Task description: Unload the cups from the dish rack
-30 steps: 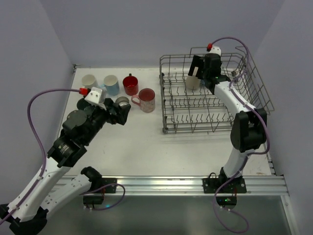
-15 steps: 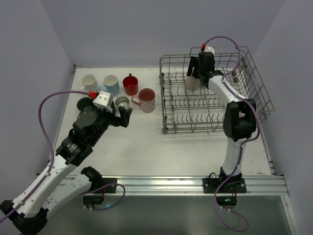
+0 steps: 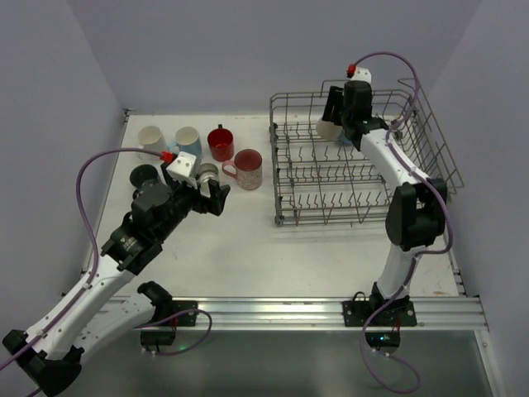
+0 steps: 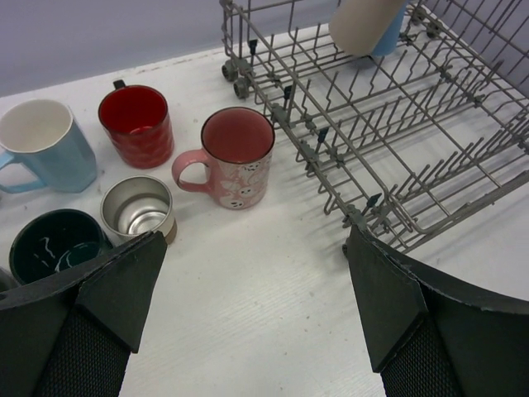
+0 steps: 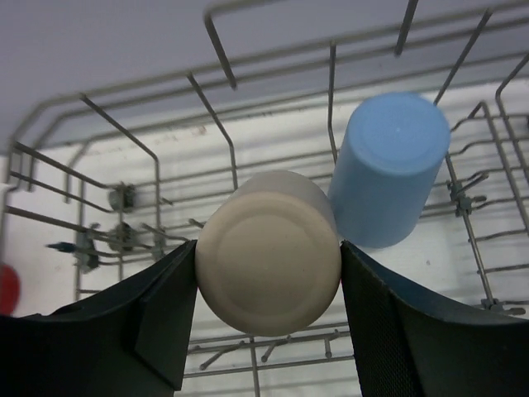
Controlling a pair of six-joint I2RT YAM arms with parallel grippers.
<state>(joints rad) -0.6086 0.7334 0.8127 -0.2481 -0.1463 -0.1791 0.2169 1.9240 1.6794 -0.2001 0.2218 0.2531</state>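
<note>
A white table (image 3: 248, 248) filled the middle of the top view, its painted surface showing faint grain and small scuffs in the left wrist view. Plain pale lavender-grey walls closed it in: the back wall (image 3: 273, 50) across the top of the frame, a left wall (image 3: 50, 124) and a right wall (image 3: 496, 99) slanting down the sides. An aluminium rail (image 3: 273, 313) ran along the table's near edge, with a darker grey surface (image 3: 289, 364) below it at the bottom. The light was soft and even, the shadows faint.
</note>
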